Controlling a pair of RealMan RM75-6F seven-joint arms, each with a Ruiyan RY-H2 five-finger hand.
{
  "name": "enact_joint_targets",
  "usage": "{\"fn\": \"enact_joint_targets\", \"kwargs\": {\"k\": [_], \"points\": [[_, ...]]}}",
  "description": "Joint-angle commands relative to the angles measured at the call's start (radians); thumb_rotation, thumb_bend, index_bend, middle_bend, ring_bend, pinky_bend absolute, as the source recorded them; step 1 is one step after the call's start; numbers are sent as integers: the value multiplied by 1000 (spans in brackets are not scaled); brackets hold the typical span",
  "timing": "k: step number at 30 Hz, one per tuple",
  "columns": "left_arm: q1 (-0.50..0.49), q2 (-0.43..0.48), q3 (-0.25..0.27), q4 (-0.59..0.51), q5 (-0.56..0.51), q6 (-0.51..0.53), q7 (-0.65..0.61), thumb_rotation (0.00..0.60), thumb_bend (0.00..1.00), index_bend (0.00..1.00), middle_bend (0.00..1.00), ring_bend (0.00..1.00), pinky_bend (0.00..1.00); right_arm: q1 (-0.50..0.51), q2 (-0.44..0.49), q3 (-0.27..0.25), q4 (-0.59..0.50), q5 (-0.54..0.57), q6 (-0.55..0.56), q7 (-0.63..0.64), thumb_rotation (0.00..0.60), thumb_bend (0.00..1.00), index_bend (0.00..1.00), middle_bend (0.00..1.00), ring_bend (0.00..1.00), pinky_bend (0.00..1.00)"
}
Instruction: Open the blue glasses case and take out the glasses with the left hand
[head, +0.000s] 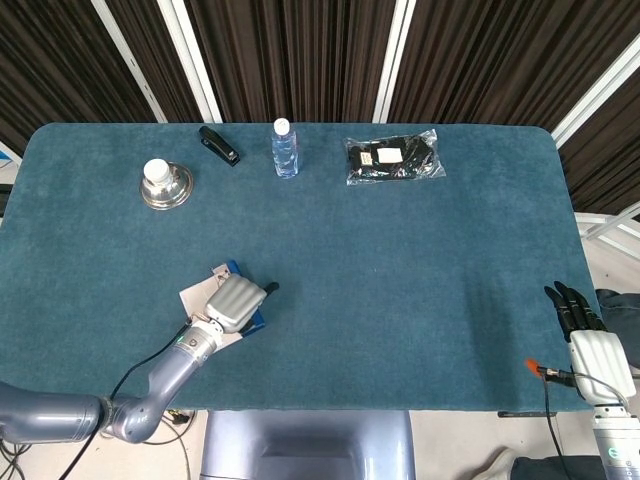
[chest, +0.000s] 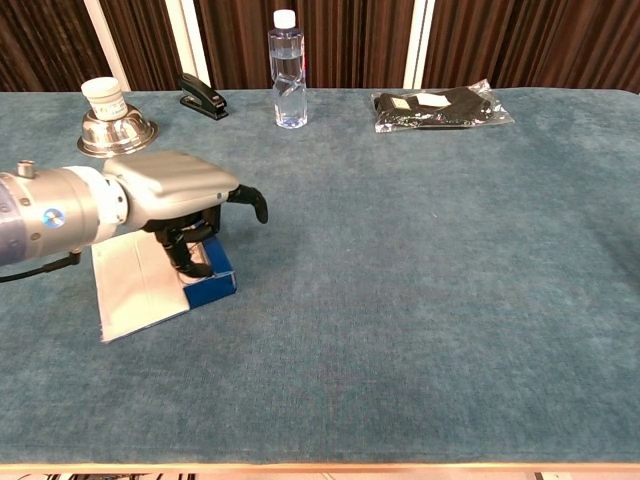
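Observation:
The blue glasses case (chest: 213, 284) lies near the table's front left, with its pale grey flap (chest: 134, 286) spread flat to the left. My left hand (chest: 172, 186) sits on top of it, dark fingers curled down around the blue wall, thumb stretched out to the right. In the head view the left hand (head: 238, 301) hides most of the blue glasses case (head: 231, 268); only slivers of blue and a bit of the grey flap (head: 193, 296) show. Part of the glasses' thin frame is visible. My right hand (head: 590, 342) hangs off the table's right front corner, fingers straight, holding nothing.
Along the far edge stand a steel bowl with a white jar (head: 165, 185), a black stapler (head: 218, 145), a water bottle (head: 284, 149) and a clear bag of black items (head: 393, 157). The same bowl (chest: 115, 126), stapler (chest: 202, 97), bottle (chest: 288, 72) and bag (chest: 440, 105) show in the chest view.

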Motion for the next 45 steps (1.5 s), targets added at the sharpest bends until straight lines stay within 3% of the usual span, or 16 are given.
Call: {"fn": "enact_joint_targets", "kwargs": {"k": [1,29,45], "points": [[-10,-16,-10,23,-16,4,11,600,259,215,885,827,916,0,0,0,0,0,-1,0,600,51,0,0,0,225],[-90,-180,-122,289,-126,-7,10,600,283,239,888,832,921,0,2,-2,-2,5,-7,2,600,52,0,0,0,225],[-107,-198,-167,399,-191,-6,20,600,282,240,887,831,921,1,3,-2,-4,10,-12,-1,600,52,0,0,0,225]]}}
